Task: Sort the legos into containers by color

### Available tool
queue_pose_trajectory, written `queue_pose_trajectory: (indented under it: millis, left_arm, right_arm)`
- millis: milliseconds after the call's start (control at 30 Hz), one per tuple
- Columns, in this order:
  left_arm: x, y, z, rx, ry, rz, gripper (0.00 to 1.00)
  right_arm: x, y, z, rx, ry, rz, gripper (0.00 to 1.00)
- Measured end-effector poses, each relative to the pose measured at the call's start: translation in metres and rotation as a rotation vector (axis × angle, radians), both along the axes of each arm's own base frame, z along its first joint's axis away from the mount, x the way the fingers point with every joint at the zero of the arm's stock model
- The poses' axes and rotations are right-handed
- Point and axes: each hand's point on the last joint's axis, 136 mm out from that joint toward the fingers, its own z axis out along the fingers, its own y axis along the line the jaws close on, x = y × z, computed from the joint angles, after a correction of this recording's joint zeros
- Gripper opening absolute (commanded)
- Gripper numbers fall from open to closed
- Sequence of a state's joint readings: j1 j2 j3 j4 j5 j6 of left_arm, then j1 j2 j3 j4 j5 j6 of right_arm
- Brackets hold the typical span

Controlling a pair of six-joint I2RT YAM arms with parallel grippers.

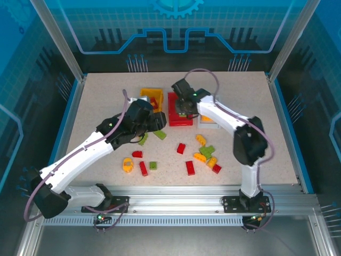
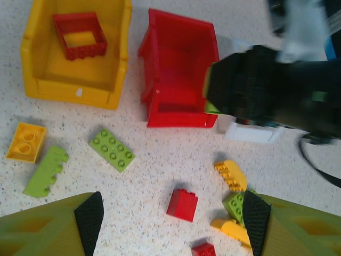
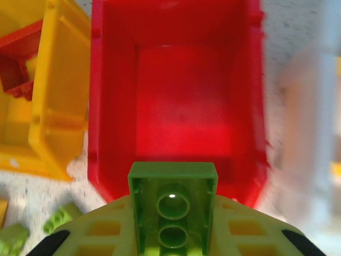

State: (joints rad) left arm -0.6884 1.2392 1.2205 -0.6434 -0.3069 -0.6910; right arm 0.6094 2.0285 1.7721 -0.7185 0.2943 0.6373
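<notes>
My right gripper [image 3: 173, 226] is shut on a light green lego [image 3: 173, 208], underside toward the camera, held over the front lip of the red bin [image 3: 176, 96], whose visible floor is bare. From above, this gripper [image 1: 184, 108] hangs over the red bin [image 1: 171, 101]. The yellow bin [image 2: 74, 80] holds a red frame piece [image 2: 80, 34]. A white bin [image 2: 250, 132] stands right of the red one. My left gripper [image 2: 173, 218] is open above a loose red lego [image 2: 182, 204]. Green [image 2: 112, 150], yellow [image 2: 232, 175] and red [image 2: 204, 249] legos lie scattered around.
More loose legos spread across the table's near half, among them red [image 1: 190, 167], yellow [image 1: 128, 164] and green [image 1: 153, 166] ones. The right arm's black wrist [image 2: 266, 90] looms over the red and white bins. Blue walls [image 1: 69, 122] border the tabletop.
</notes>
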Motion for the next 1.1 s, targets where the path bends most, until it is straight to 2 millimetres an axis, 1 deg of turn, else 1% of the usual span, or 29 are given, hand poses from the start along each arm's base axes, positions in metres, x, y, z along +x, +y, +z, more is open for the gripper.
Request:
queue_pose_trajectory:
  millis: [100,200,267,333,433,500,567,633,700,800,900,967,1000,1067,1100]
  left_arm:
    - [0.008,-0.001,0.005,0.004,-0.007,-0.003,0.74]
    - [0.012,-0.002,0.004,0.018,-0.006,-0.011,0.74]
    - [0.014,-0.001,0.0,0.03,0.006,-0.011,0.74]
    - [0.014,0.002,-0.002,0.039,0.013,-0.009,0.74]
    - [0.012,0.004,-0.005,0.058,0.022,-0.014,0.74]
    - [0.01,0.007,-0.012,0.074,0.035,-0.016,0.74]
    - [0.005,0.011,-0.023,0.097,0.063,-0.016,0.74]
    - [0.0,0.016,-0.035,0.123,0.092,-0.014,0.73]
    - [-0.008,0.022,-0.049,0.152,0.128,-0.012,0.73]
    - [-0.021,0.034,-0.069,0.2,0.187,-0.001,0.73]
    - [-0.033,0.049,-0.092,0.232,0.255,0.034,0.73]
    - [-0.039,0.06,-0.11,0.239,0.306,0.076,0.73]
    - [-0.043,0.065,-0.119,0.237,0.335,0.097,0.73]
    - [-0.051,0.078,-0.139,0.218,0.401,0.16,0.73]
    - [-0.054,0.082,-0.145,0.206,0.426,0.189,0.73]
  right_arm:
    - [0.026,0.012,-0.019,0.002,0.033,0.012,0.26]
    - [0.048,0.015,-0.033,0.011,0.061,0.003,0.27]
    - [0.061,0.013,-0.042,0.021,0.075,-0.007,0.31]
    - [0.068,0.01,-0.051,0.027,0.095,-0.011,0.38]
    - [0.07,0.005,-0.06,0.026,0.127,-0.01,0.46]
    - [0.067,0.006,-0.062,0.028,0.144,-0.005,0.51]
    - [0.065,0.008,-0.059,0.033,0.151,0.004,0.56]
    - [0.062,0.009,-0.055,0.033,0.15,0.01,0.55]
    - [0.059,0.01,-0.045,0.036,0.144,0.013,0.53]
    - [0.049,0.009,-0.015,0.041,0.104,0.02,0.53]
    - [0.022,0.005,0.03,0.046,0.036,0.038,0.54]
    - [-0.009,0.007,0.062,0.067,-0.028,0.072,0.56]
    - [-0.026,0.009,0.074,0.079,-0.056,0.097,0.56]
    - [-0.065,0.019,0.091,0.117,-0.112,0.178,0.58]
    - [-0.083,0.025,0.093,0.134,-0.128,0.221,0.59]
